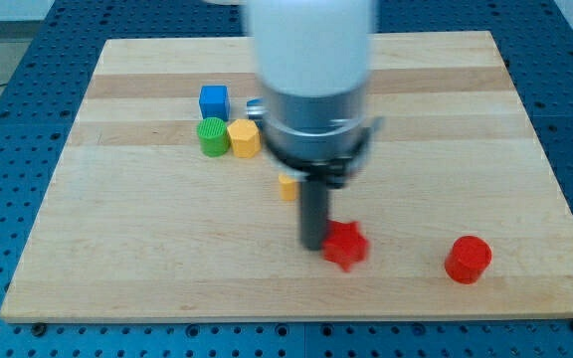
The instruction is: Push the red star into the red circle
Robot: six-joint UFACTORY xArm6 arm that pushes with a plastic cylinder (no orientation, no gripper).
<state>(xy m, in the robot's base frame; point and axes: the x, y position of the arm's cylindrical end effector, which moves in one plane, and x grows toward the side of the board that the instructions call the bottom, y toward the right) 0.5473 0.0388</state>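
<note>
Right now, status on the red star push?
My tip against red star, its view-left side. Red circle apart, view's right. Nothing between them.

Light wooden board (147, 278) on blue pegboard surface (8, 179). Near top-left area: blue cube (213, 101), green cylinder (212, 136) just below it, yellow block (244, 138) touching green cylinder's right side. Small yellow block (287, 187) near centre, partly hidden. Red star (345, 245) toward bottom edge, middle. Red circle (467, 260) right of red star, apart, near bottom edge.
</note>
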